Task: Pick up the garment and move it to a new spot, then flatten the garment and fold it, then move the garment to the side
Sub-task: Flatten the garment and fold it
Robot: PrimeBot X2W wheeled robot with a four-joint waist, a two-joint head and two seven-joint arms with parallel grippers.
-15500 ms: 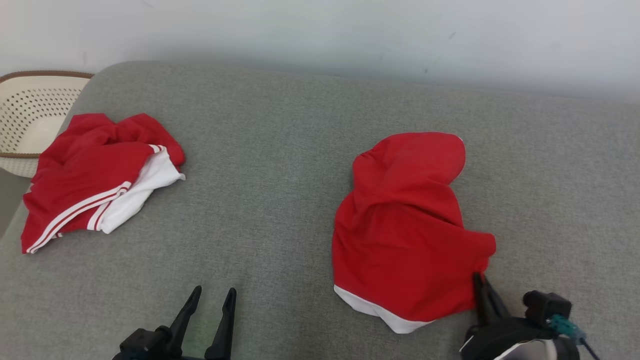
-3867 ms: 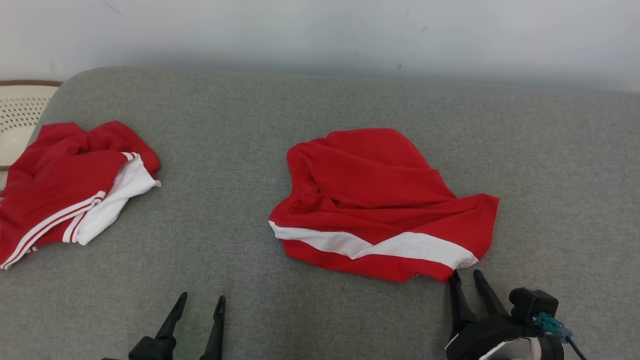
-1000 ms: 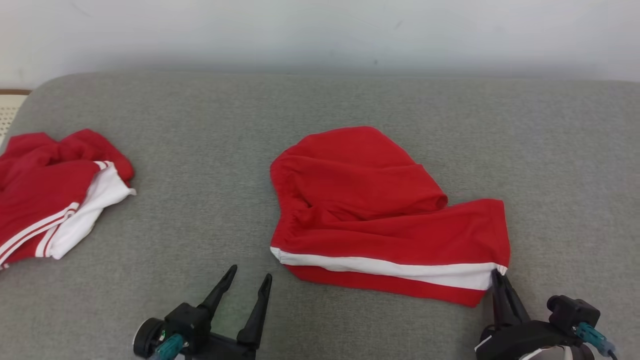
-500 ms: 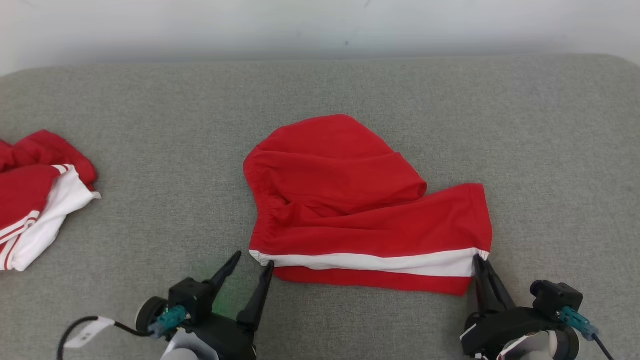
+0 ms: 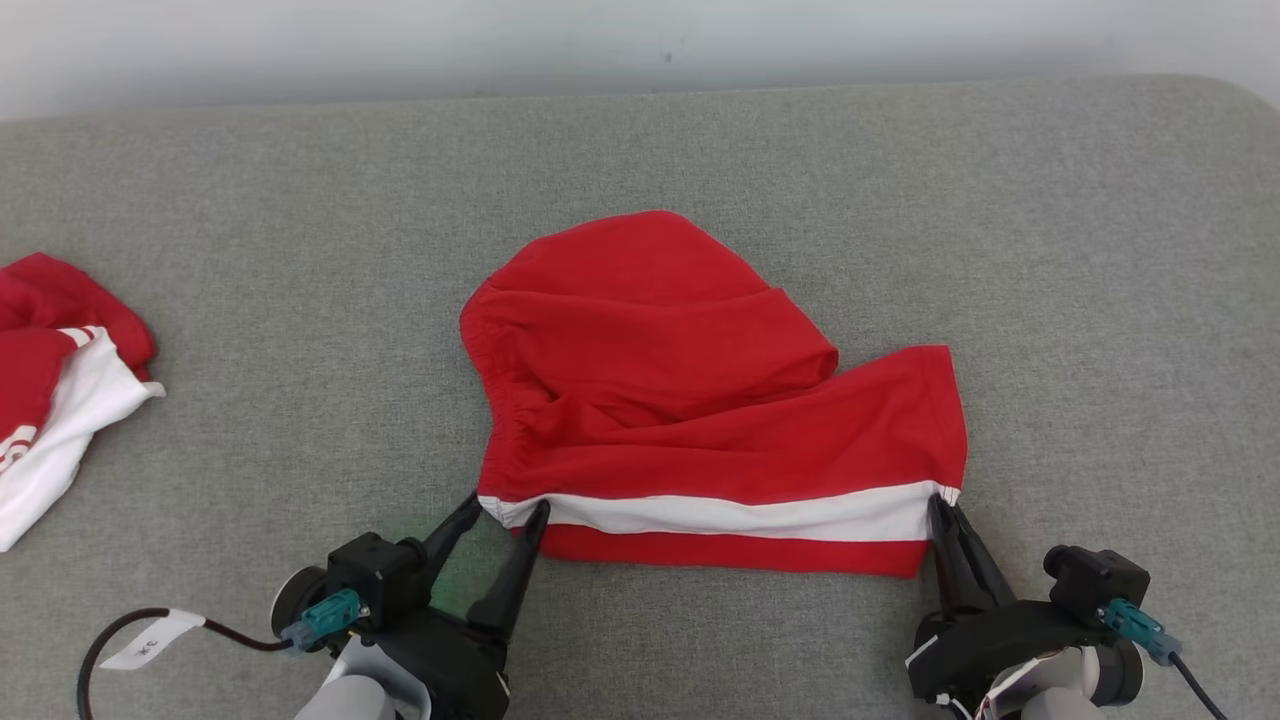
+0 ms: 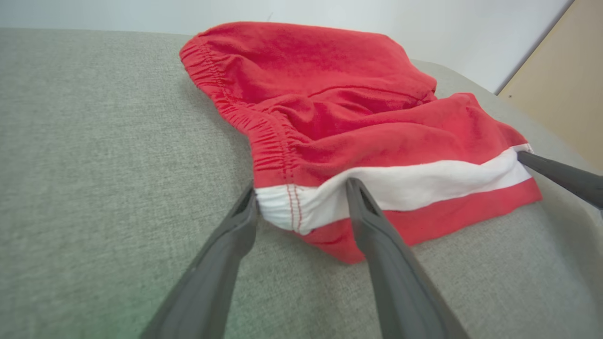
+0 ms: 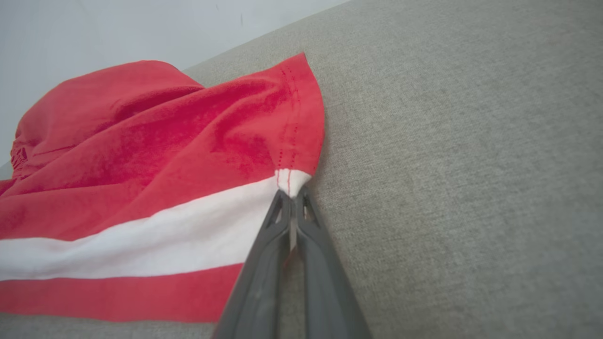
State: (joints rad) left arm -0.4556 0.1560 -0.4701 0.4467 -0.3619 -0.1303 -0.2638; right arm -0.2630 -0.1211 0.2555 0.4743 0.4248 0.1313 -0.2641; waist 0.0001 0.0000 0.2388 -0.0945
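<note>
The garment (image 5: 700,400) is a pair of red shorts with a white side stripe, lying rumpled in the middle of the grey cushion. My left gripper (image 5: 505,508) stands open, its two fingers on either side of the white waistband corner (image 6: 292,207) of the garment (image 6: 330,103). My right gripper (image 5: 945,503) is shut on the white hem corner (image 7: 292,181) at the garment's (image 7: 165,141) right end. The right gripper's finger (image 6: 560,176) also shows at the right edge of the left wrist view.
A second red and white garment (image 5: 50,390) lies crumpled at the far left of the grey cushion (image 5: 300,250). A pale wall (image 5: 400,40) runs behind the cushion's far edge. A beige panel (image 6: 565,94) stands past the cushion's right end.
My left gripper has moved forward and right until its fingers straddle the waistband corner, narrowing slightly. The camera has turned right. The right gripper keeps its hold on the hem corner.
</note>
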